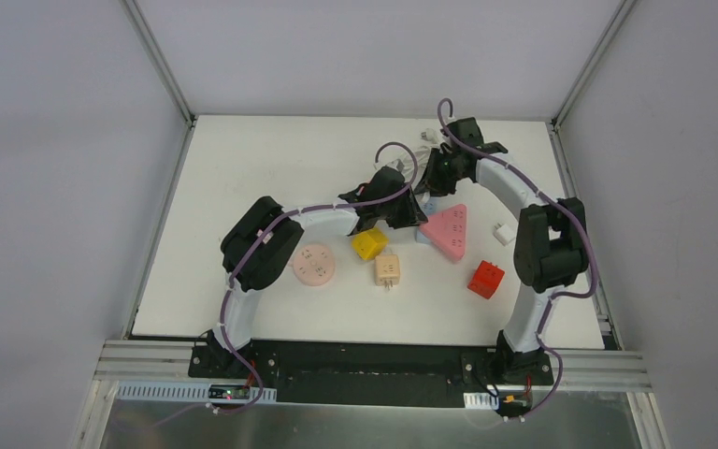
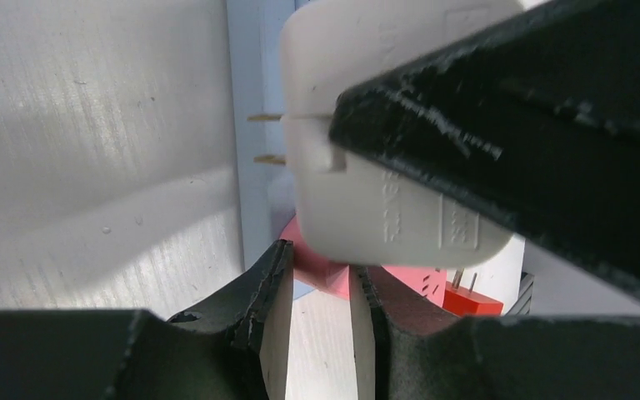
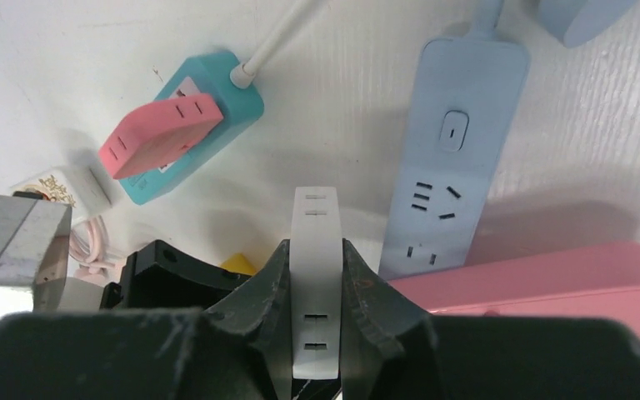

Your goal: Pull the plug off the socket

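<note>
Right hand [image 3: 315, 250]: nearest the lens in the right wrist view. Both fingers clamped on the flat faces of the white plug adaptor [image 3: 315, 212], its slotted edge showing between them.

White plug adaptor: held clear of the worktop [image 3: 50, 58]. In the left wrist view, two brass prongs [image 2: 268, 118] bare and seated in no socket. Judged already drawn free. Hard, smooth plastic shell: rigid, light, probably slick. Best taken across the broad flat faces, away from the prongs, and drawn straight along the pins without twisting.

Light blue power strip [image 3: 454, 158]: flat on the worktop, ahead and to the right of the right hand, visible slots vacant. Probably the socket in question, though not certain.

Pink triangular socket [image 3: 550, 287]: right of the right hand, just beside the strip.

Teal socket block [image 3: 217, 96]: ahead and left of the right hand, with a pink adaptor [image 3: 162, 133] seated on it.

Left hand [image 2: 321, 260]: just below the held adaptor, fingers a narrow gap apart, gripping a corner of the pink triangular socket.
</note>
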### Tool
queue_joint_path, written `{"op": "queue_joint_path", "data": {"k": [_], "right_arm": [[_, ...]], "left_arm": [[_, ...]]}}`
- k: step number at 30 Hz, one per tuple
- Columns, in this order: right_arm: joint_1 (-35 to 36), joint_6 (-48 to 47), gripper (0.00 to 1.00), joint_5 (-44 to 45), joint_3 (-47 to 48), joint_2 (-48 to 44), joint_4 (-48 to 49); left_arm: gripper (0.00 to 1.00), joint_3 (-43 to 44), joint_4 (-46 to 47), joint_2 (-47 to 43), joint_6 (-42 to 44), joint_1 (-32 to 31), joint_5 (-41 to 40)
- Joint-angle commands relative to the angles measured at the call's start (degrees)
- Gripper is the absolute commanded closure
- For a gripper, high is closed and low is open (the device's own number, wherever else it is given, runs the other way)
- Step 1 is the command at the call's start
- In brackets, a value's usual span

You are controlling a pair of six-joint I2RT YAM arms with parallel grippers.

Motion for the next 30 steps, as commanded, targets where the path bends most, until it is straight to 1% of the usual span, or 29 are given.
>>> {"op": "queue_joint_path", "data": {"k": [1, 4, 6, 9, 11, 16, 20, 22, 23, 24, 25, 27, 30], "right_arm": [[-1.22, -0.48, 1.0, 3.99, 0.63, -2.99, -1.77], [-3.95, 1.58, 1.0, 4.71, -0.95, -5.51, 0.42], [-6.31, 3.86, 1.0, 4.79, -3.61, -8.07, 3.1], [-11.57, 7.99, 1.0, 4.18, -9.28, -12.56, 8.2], [-14.74, 10.72, 1.0, 3.63, -13.06, -14.0, 10.78], [-20.39, 13.33, 0.99, 2.89, -17.24, -11.74, 11.93], [-22.4, 13.1, 0.94, 1.68, -17.71, -7.96, 12.91], [-23.23, 12.92, 0.9, 1.33, -17.79, -6.46, 13.52], [-23.6, 12.82, 0.87, 1.16, -17.82, -5.81, 13.73], [-23.96, 12.63, 0.81, 0.77, -17.79, -5.21, 14.0], [-24.16, 12.38, 0.77, 0.52, -17.78, -4.67, 14.1], [-24.63, 12.05, 0.64, 0.66, -17.63, -3.46, 13.75], [-25.0, 11.95, 0.42, 1.43, -17.93, -2.96, 13.39]], "left_arm": [[0.92, -0.38, -5.0, 2.05, 1.74, 0.23, -2.57], [0.89, -1.13, -3.55, 1.68, 1.52, 0.26, -2.08], [0.86, -1.66, -2.18, 1.52, 1.51, 0.32, -1.29], [0.76, -3.22, 0.7, 0.75, 1.41, 0.32, -0.47], [0.69, -4.07, 2.48, 0.47, 1.31, 0.35, 0.03], [0.48, -6.0, 6.44, -0.44, 1.51, 0.45, 1.02], [0.33, -7.33, 9.67, -1.0, 1.88, 0.87, 1.48], [0.29, -8.52, 12.47, -1.41, 1.9, 1.02, 2.17], [0.27, -9.17, 13.68, -1.67, 1.93, 1.09, 2.28], [0.24, -9.92, 15.2, -1.99, 1.98, 1.17, 2.46], [0.22, -10.5, 16.12, -2.36, 2.02, 1.12, 2.48], [0.19, -11.63, 18.1, -2.9, 2.32, 1.08, 2.63], [0.17, -12.77, 20.59, -3.54, 2.43, 1.11, 3.13]]}}
